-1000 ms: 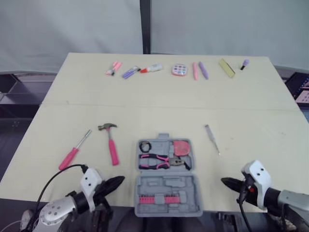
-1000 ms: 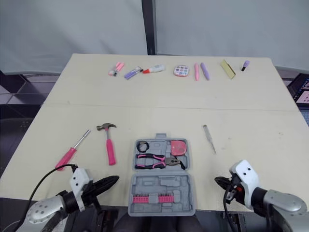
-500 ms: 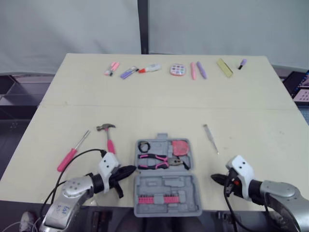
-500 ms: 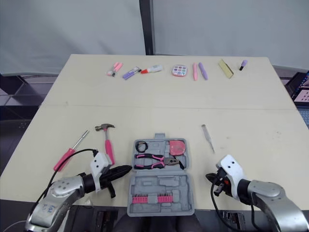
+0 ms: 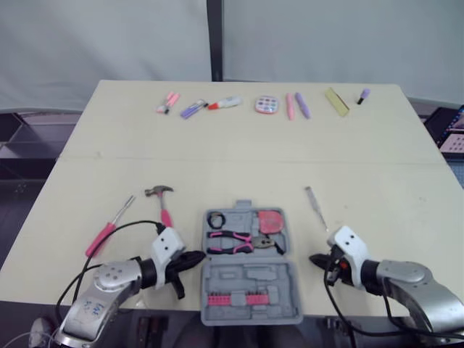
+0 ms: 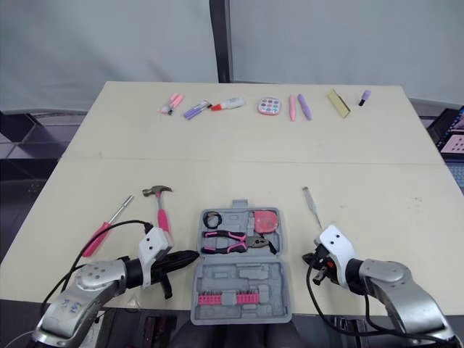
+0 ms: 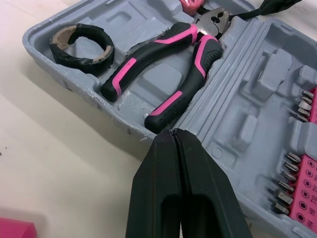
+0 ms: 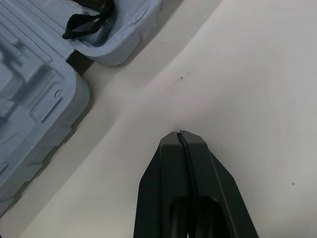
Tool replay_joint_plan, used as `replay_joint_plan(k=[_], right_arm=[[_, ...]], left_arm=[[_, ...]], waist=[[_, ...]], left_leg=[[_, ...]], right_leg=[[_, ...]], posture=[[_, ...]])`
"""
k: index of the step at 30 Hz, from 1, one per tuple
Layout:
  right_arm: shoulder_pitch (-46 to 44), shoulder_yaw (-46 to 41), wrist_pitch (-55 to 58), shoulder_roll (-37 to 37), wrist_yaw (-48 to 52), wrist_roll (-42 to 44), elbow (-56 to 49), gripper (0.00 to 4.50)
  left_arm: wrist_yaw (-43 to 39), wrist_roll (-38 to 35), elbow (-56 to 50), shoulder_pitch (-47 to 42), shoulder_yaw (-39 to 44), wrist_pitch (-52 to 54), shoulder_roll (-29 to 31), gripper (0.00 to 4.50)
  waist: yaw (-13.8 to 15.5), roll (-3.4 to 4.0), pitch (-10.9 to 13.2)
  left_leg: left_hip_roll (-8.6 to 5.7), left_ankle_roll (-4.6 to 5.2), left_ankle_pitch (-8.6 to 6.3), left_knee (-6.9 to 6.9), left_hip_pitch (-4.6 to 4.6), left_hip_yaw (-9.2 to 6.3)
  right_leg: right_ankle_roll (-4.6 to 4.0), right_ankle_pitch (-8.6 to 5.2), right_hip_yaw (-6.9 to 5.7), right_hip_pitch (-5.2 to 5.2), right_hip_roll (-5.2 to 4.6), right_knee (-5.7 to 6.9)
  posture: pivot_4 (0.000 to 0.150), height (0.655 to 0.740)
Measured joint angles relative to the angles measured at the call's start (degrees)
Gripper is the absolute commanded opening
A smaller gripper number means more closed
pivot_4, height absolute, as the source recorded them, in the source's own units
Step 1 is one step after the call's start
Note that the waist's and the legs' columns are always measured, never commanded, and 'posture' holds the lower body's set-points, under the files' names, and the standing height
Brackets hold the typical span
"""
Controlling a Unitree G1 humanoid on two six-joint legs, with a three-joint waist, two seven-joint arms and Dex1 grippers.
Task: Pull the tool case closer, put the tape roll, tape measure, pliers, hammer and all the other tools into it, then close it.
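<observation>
Tool case is sitting open at the near edge of the table, holding tape roll, pliers and tape measure — hammer, pink screwdriver and slim driver are lying outside — with left gripper and right gripper flanking it, both pinched closed, empty.

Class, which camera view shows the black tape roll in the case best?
The left wrist view: the tape roll lies close up in the tool case, with its cardboard core visible. The two head views show it as a small dark ring next to the pliers.

matt grey plastic tool case; pliers with smooth rubbery grips; tape roll, rough cardboard core; smooth matt table.
</observation>
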Motion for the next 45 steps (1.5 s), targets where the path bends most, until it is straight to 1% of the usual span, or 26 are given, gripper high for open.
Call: replay_joint_plan(k=[8,16,26,32,45], right_arm=[[-0.4,0.4,0.3,0.0,0.0,0.0,0.0,0.03],[-1.8,1.8,0.5,0.0,0.0,-0.4,0.0,0.03],[-4.2,3.7,1.6,0.4,0.0,-0.4,0.3,0.03],[-5.8,5.0,2.8,0.8,0.0,0.1,0.2,0.03],[-7.5,7.5,6.3,1.8,0.2,2.4,-3.6,0.03]], left_arm=[[-0.1,0.2,0.2,-0.3,-0.2,0.5,1.9,0.06],[-0.8,2.4,2.9,-2.3,-2.3,0.3,3.5,0.06],[-1.4,3.8,5.1,-4.8,-5.9,-0.3,2.5,0.06],[-1.4,4.4,6.4,-6.3,-6.3,-1.0,1.8,0.06],[-1.4,5.1,7.7,-7.0,-6.9,-2.0,0.9,0.06]], waist=[[-0.1,-0.01,0.0],[-0.7,-0.01,0.0],[-1.0,-0.01,0.0],[-1.0,-0.01,0.0],[-0.9,-0.01,0.0]], left_leg=[[0.00,0.00,0.00,0.00,0.00,0.00],[0.02,0.00,0.00,0.00,0.00,-0.01],[0.01,0.00,0.00,0.01,0.00,-0.03],[-0.02,0.00,0.00,0.04,0.00,-0.04],[-0.06,0.00,0.00,0.04,-0.02,-0.06]], right_leg=[[0.00,0.00,0.00,0.00,0.00,0.01],[0.00,0.00,-0.03,-0.01,0.01,0.04],[0.00,0.00,-0.05,-0.05,0.00,0.14],[0.00,0.00,-0.04,-0.17,-0.03,0.43],[0.00,0.00,-0.04,-0.20,-0.06,0.45]], posture=[[0.150,0.7134],[0.150,0.7134],[0.150,0.7134],[0.150,0.7134],[0.150,0.7134]])
